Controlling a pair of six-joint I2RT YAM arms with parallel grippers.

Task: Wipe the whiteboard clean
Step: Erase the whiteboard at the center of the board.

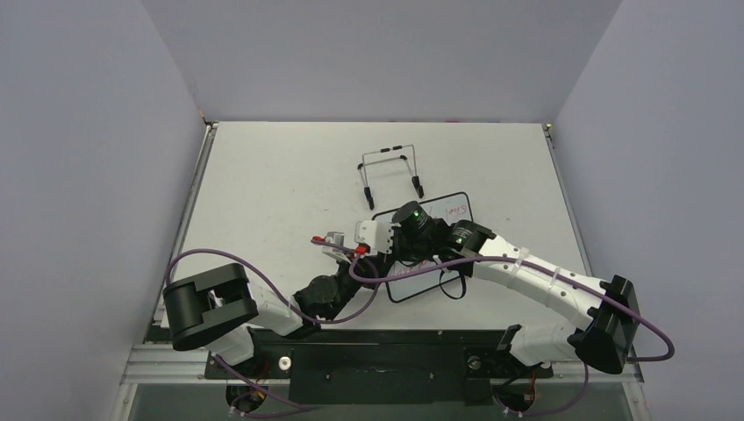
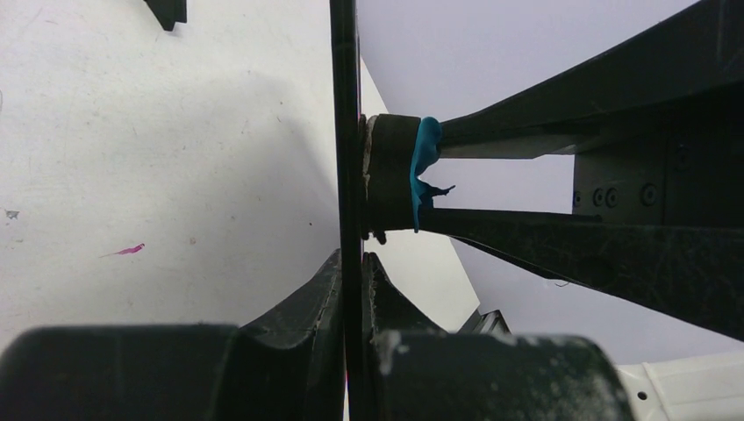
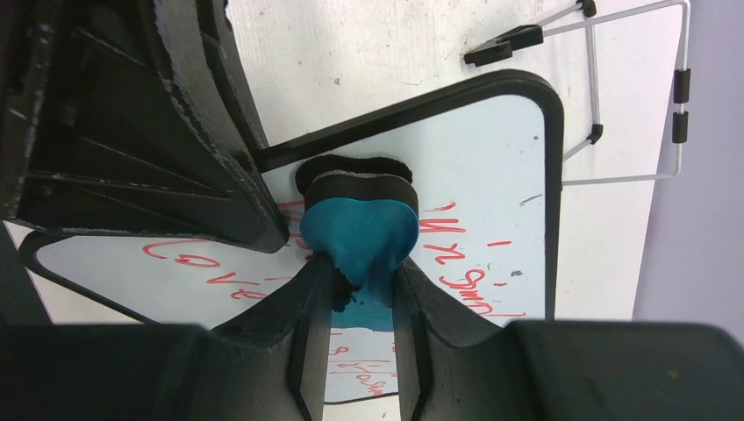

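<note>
The whiteboard (image 1: pixel 443 210) has a thin black frame and red handwriting (image 3: pixel 465 263) on its face. My left gripper (image 1: pixel 377 254) is shut on its left edge; in the left wrist view the board (image 2: pixel 345 132) shows edge-on, pinched between the left gripper's (image 2: pixel 351 263) jaws. My right gripper (image 3: pixel 361 272) is shut on a small blue eraser (image 3: pixel 360 228). The eraser's black felt (image 2: pixel 386 175) presses against the board's face close beside the left gripper (image 3: pixel 175 132). From above, the right gripper (image 1: pixel 399 246) is mostly hidden under its own wrist.
A silver wire stand (image 1: pixel 390 175) sits on the table just behind the board, also in the right wrist view as a stand (image 3: pixel 614 88). Purple cables (image 1: pixel 263 281) loop over both arms. Walls close in the table (image 1: pixel 263 175) on the left, back and right.
</note>
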